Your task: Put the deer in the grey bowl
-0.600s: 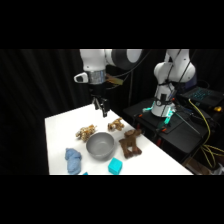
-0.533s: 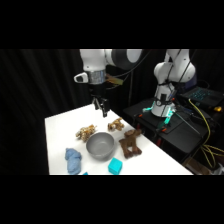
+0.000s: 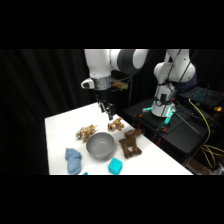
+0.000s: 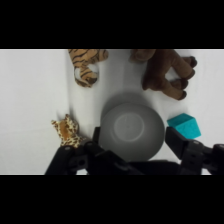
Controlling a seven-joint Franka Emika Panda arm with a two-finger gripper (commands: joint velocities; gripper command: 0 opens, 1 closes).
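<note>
The deer (image 3: 131, 142) (image 4: 165, 72), a dark brown plush, lies on the white table just right of the grey bowl (image 3: 101, 145) (image 4: 131, 130). The bowl has nothing in it. My gripper (image 3: 106, 111) (image 4: 135, 136) hangs above the table behind the bowl. It is open and holds nothing. In the wrist view its fingers (image 4: 180, 142) straddle the bowl's near side, and the deer sits beyond them at the upper right.
A striped tan plush (image 4: 86, 62) (image 3: 116, 125) and a spotted tan plush (image 4: 66, 131) (image 3: 86, 132) lie near the bowl. A teal block (image 3: 115, 165) (image 4: 184, 125) sits at the bowl's front right. A blue soft item (image 3: 73, 160) lies at its left. The arm's base and cables (image 3: 165, 107) stand at the right.
The gripper has shifted slightly right and down in the side view. The toys and the bowl have not moved.
</note>
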